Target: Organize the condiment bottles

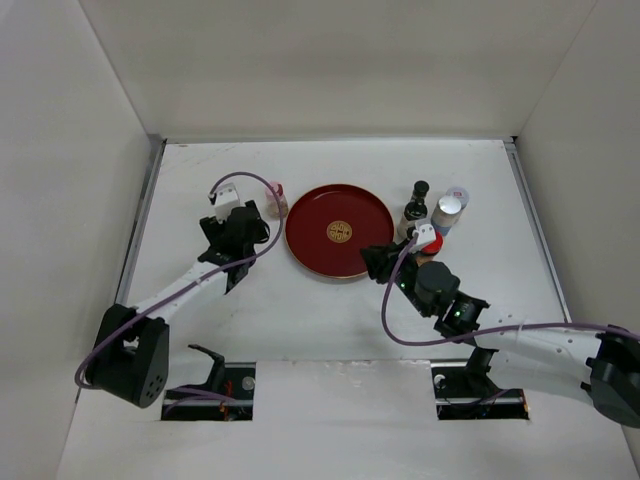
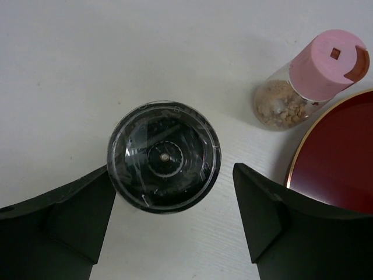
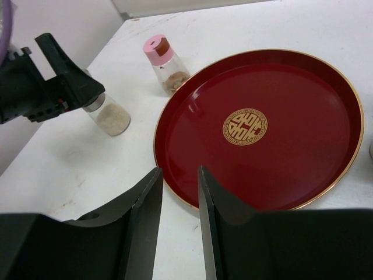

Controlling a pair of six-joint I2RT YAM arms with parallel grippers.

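Observation:
A dark-grey-capped jar (image 2: 164, 156) with pale powder stands upright between the fingers of my open left gripper (image 2: 172, 175); the left finger is at its side and the right finger stands apart. In the top view this gripper (image 1: 245, 228) hides the jar. A pink-capped bottle (image 2: 309, 81) stands just beyond, by the red plate (image 1: 340, 262). My right gripper (image 3: 178, 170) is empty, its jaws a narrow gap apart, high over the plate's near-right rim. A black narrow bottle (image 1: 415, 205), a silver-capped jar (image 1: 448, 212) and a red-capped one (image 1: 432, 243) stand right of the plate.
The round red plate with a gold centre mark (image 3: 245, 126) lies mid-table with nothing on it. White walls enclose the table on the left, back and right. The right wrist partly covers the red-capped jar in the top view.

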